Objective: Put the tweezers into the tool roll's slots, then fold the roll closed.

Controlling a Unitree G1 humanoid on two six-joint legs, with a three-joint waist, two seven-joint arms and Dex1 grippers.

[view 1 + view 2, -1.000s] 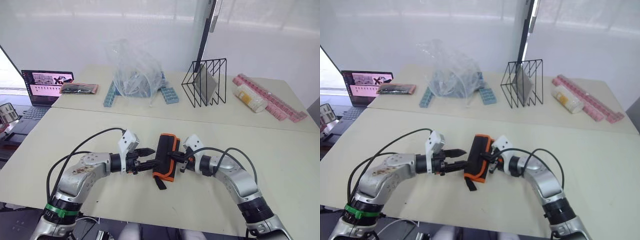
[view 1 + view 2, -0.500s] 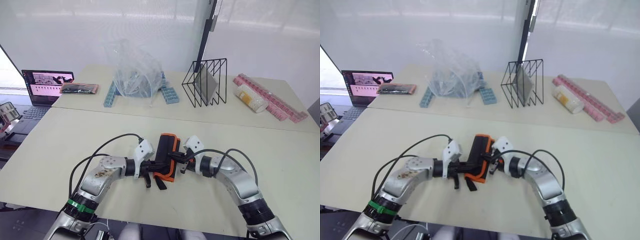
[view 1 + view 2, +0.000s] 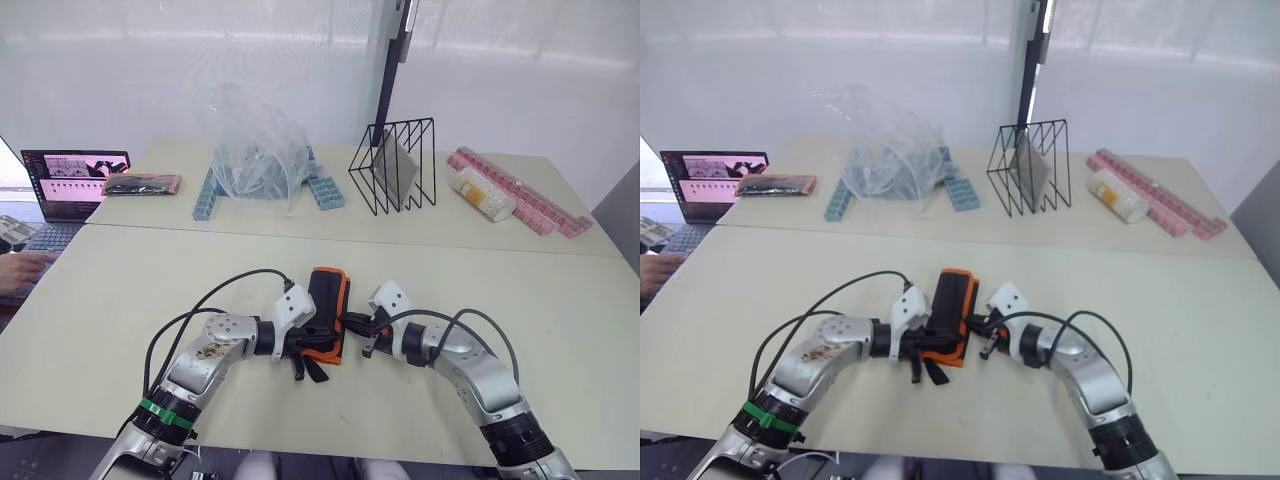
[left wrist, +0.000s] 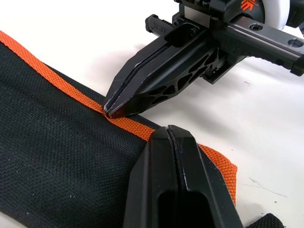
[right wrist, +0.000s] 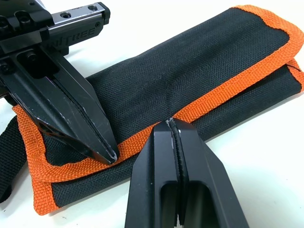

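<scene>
Woven black tool roll (image 5: 190, 71) folded, orange trim; both hands' fingers closed.

tool roll (image 3: 325, 314), folded closed, on table

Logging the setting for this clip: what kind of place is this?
Probably an office or lab workspace: pale tables against a white wall, an open laptop at the edge, and test props like a wire rack and pink trays.

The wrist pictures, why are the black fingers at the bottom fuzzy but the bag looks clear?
Left wrist view: the left gripper sits nearest the lens, so it blurs, while the tool roll shows its weave. Right wrist view: the same for the right gripper.
</scene>
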